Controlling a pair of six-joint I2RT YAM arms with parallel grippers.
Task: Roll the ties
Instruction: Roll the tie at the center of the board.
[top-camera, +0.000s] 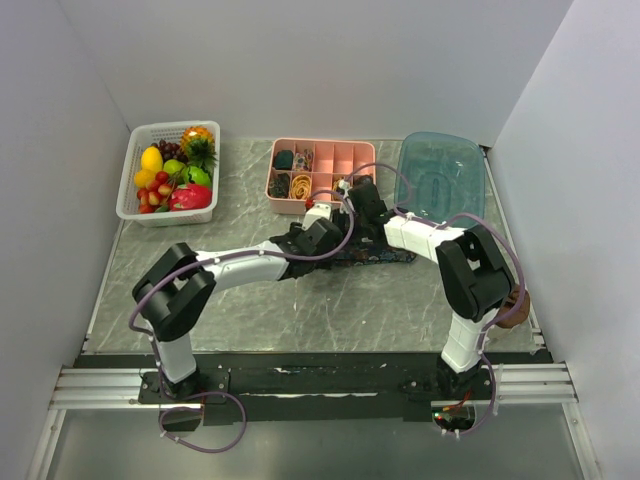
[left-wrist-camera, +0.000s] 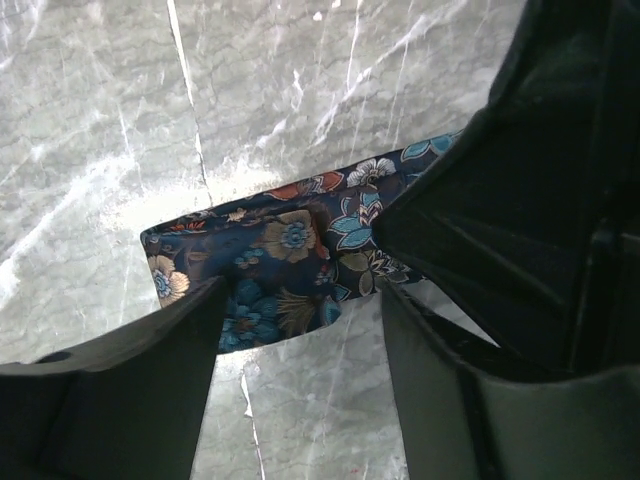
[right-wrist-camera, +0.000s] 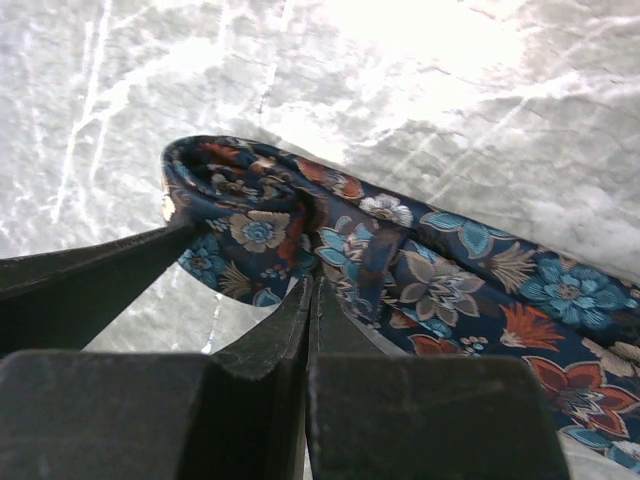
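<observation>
Here, your right tool has its fingers pressed flat together. The tips sit in the crease where the coiled end of the tie meets its flat run. Whether any cloth is caught between them, you cannot tell. Your left tool stands spread, one finger on either side of that same coiled end, bracketing it without any clear squeeze.

The tie lies at the middle of the marble surface. In the top view its loose length trails away from the two tools toward 3 o'clock.

Treat the cloth as light, soft and probably slick. It has no stiffness to push against, and the few turns already made will likely spring open if the pressure comes off. Take hold across the coil itself, on its two sides, rather than on the loose tail, which would only drag and skew.

By count, you have one tie out on the surface and two tools on it. Farther out are one white basket of fruit at 10 o'clock, one pink compartment tray at 12 and one clear blue tub at 1. The pink tray holds a few small dark bundles, too small to name.
</observation>
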